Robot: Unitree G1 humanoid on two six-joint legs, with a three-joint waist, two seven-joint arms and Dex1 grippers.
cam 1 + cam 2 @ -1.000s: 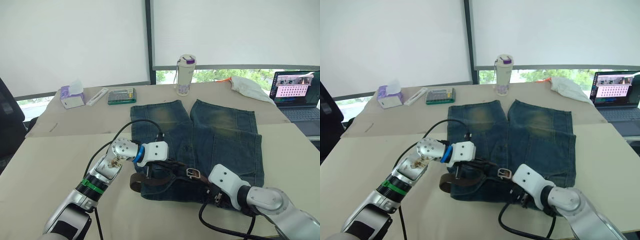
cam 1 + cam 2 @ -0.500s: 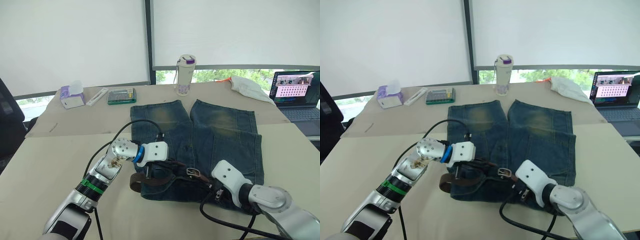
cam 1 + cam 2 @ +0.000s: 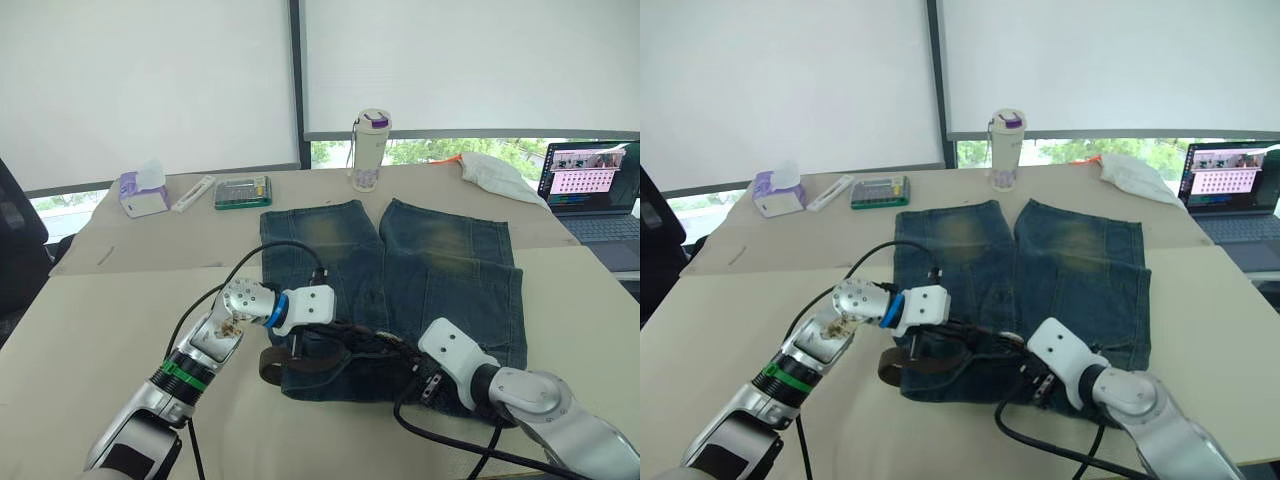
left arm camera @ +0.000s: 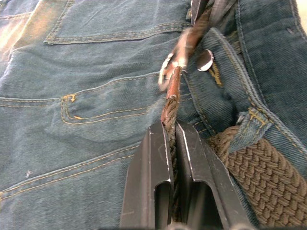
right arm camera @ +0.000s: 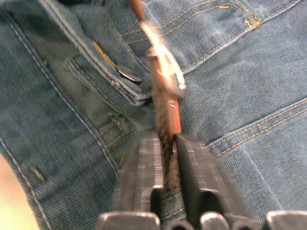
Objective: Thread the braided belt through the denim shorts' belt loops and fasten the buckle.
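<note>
Lying flat on the table [image 3: 90, 300], the denim shorts [image 3: 440, 270] have their legs pointing away toward the window and their waistband at the near edge, and everything that matters sits along that waistband. The braided belt [image 4: 261, 175] runs along it, its long axis following the waistband from side to side; a dark curl of strap juts out past the shorts' left corner, and in the left wrist view a stretch of it passes under one of the belt loops [image 4: 252, 120].

At the fly, near the middle of the waistband, the two arms meet from opposite sides. The left gripper [image 4: 173, 143] is clenched on the strap just short of the buckle [image 4: 169, 73], which lies straight ahead of its jaws beside the shorts' metal button. The right gripper [image 5: 165, 158] is likewise clamped on a strap end with a silver buckle piece directly beyond its tips, on the denim by the fly.

Both grippers look about equally near the buckle, so fastening probably turns on drawing the two ends together along the waistband's line.
</note>
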